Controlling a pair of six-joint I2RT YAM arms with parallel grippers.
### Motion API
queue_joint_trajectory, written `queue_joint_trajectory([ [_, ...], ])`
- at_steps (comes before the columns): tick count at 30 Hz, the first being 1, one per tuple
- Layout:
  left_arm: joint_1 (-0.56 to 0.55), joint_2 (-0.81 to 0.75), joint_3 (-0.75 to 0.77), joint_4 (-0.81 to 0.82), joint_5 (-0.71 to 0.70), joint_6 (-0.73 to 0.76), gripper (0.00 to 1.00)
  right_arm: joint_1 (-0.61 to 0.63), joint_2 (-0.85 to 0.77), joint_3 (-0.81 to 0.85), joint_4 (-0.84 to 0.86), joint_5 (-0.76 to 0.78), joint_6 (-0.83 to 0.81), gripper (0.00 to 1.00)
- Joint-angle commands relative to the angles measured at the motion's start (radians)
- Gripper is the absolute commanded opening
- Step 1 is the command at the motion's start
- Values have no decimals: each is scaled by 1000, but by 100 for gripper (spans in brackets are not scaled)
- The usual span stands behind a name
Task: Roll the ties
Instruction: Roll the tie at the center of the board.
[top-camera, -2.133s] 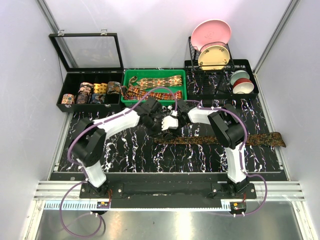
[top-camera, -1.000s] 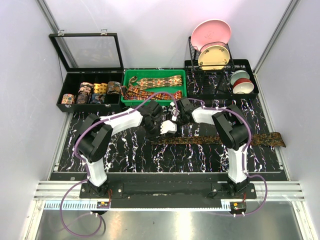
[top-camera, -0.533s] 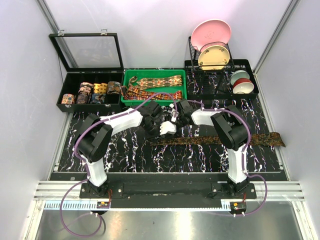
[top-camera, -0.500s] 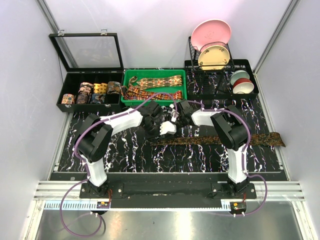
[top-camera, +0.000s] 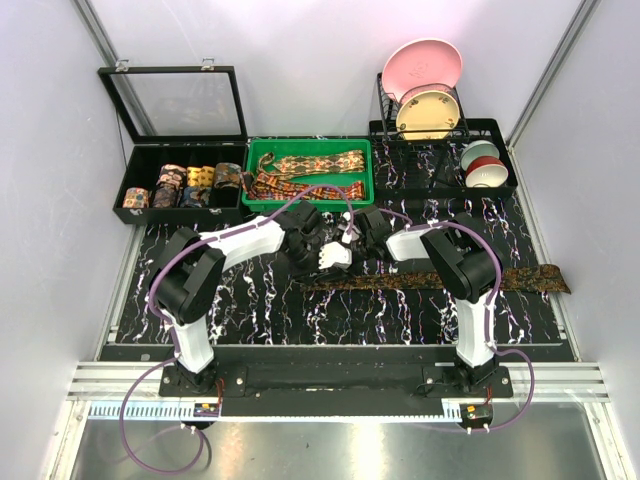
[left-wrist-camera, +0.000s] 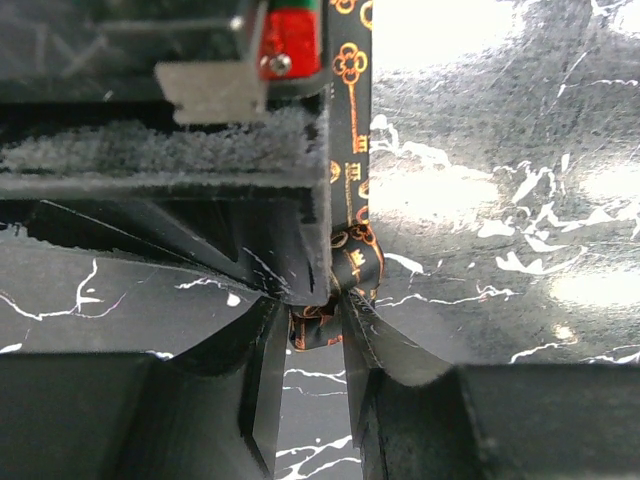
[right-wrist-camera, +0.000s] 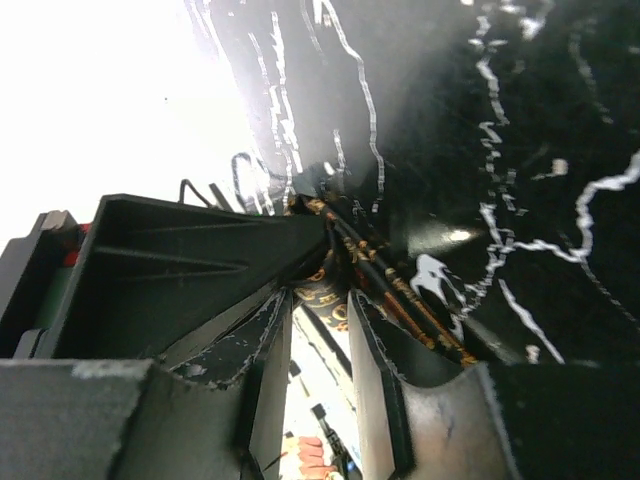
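No wording reads clearly anywhere; the tie (right-wrist-camera: 327, 288), seen from the right wrist, bears gold marks that may be letters, too blurred to read; elsewhere its pattern is gold keys.

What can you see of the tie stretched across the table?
The tie is dark cloth with small gold and orange motifs, keys among them. It lies flat on the marbled table, wide end at the right. Its narrow end is bunched and pinched in the jaws of the left arm and right arm.

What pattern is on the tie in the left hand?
The long narrow cloth tie is black with gold-orange key motifs; left wrist view shows it best.
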Motion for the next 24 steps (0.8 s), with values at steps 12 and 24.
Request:
queue_joint_trajectory([
  [12,6,11,25,7,17,10,31,18,-34,10,15,-26,-17,26],
  [24,9,2,21,-7,42,20,31,18,-48,-13,22,-14,-39,38],
])
